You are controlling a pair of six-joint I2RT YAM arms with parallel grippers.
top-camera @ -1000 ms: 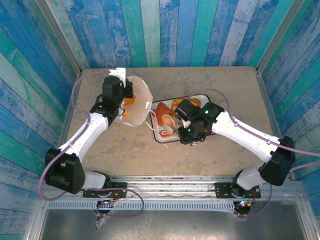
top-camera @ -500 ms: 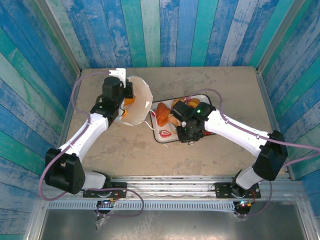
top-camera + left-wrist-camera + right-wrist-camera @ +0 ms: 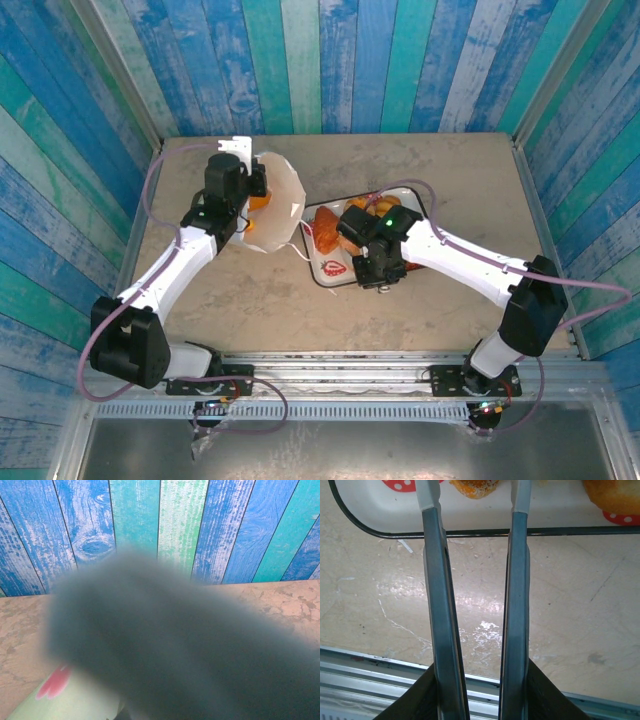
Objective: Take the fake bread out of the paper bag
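Observation:
The paper bag (image 3: 283, 205) lies tipped on its side at the back left, its mouth open. An orange piece of fake bread (image 3: 258, 201) shows inside it. My left gripper (image 3: 256, 186) is shut on the bag's rim. In the left wrist view a dark blur covers most of the picture, with the white bag (image 3: 75, 700) and its red logo below it. Several more bread pieces (image 3: 328, 228) lie on the strawberry-print tray (image 3: 322, 275). My right gripper (image 3: 368, 262) hangs over the tray's near edge. Its fingers (image 3: 432, 580) stand apart and hold nothing, and an orange roll (image 3: 470, 486) lies beyond them.
The tray's dark rim (image 3: 560, 530) crosses the top of the right wrist view, with another bun (image 3: 615, 495) at the far right. Bare stone-look table (image 3: 250, 300) lies in front of the bag and tray. Blue plank walls enclose the table.
My right gripper has moved left along the near side of the tray. The left arm and the bag have stayed still.

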